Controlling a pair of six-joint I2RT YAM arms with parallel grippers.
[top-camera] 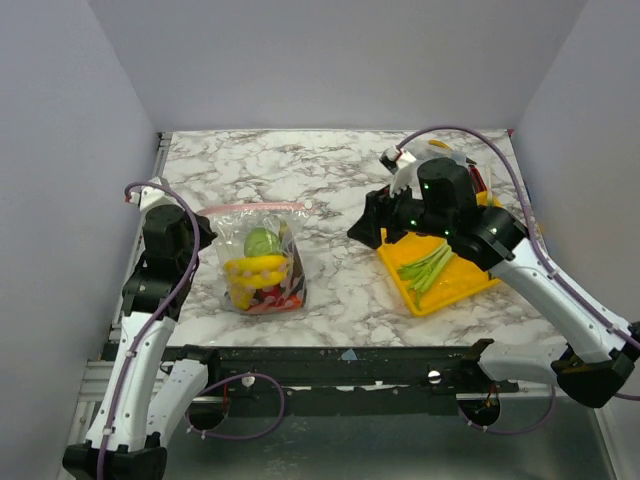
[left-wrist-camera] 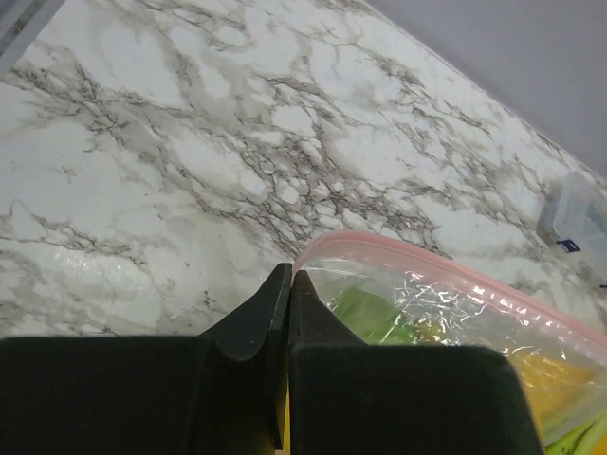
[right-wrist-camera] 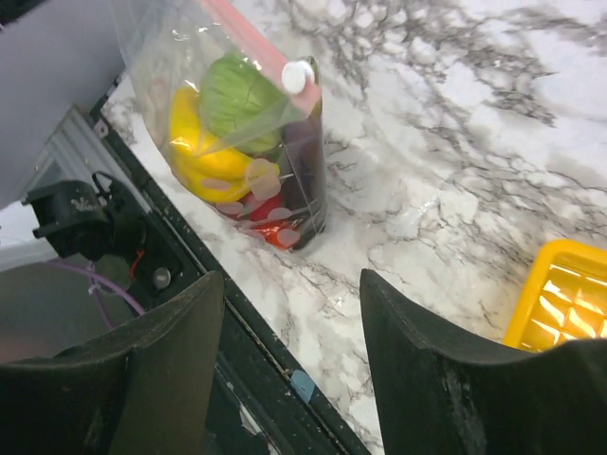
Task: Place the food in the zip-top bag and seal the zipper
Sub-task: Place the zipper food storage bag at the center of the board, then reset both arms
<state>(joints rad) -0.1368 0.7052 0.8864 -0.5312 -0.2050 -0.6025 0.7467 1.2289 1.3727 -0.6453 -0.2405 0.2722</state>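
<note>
The bag (top-camera: pixel 228 232), food (top-camera: pixel 262 243) already inside, sits on the counter (top-camera: pixel 330 170) with its zipper (top-camera: pixel 250 208) farthest away, the left pincer (left-wrist-camera: pixel 290 273) shut at its corner (likely anchoring it, though a real grip is unclear), while the right pincer (right-wrist-camera: pixel 289 284) hangs open, well apart, presumably free for sealing.

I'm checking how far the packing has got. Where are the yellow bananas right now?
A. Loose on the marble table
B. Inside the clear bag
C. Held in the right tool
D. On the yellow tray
B: the bananas show through the crinkly plastic of the clear bag, packed in with a round green piece, while the right tool is open and holds nothing.
</note>
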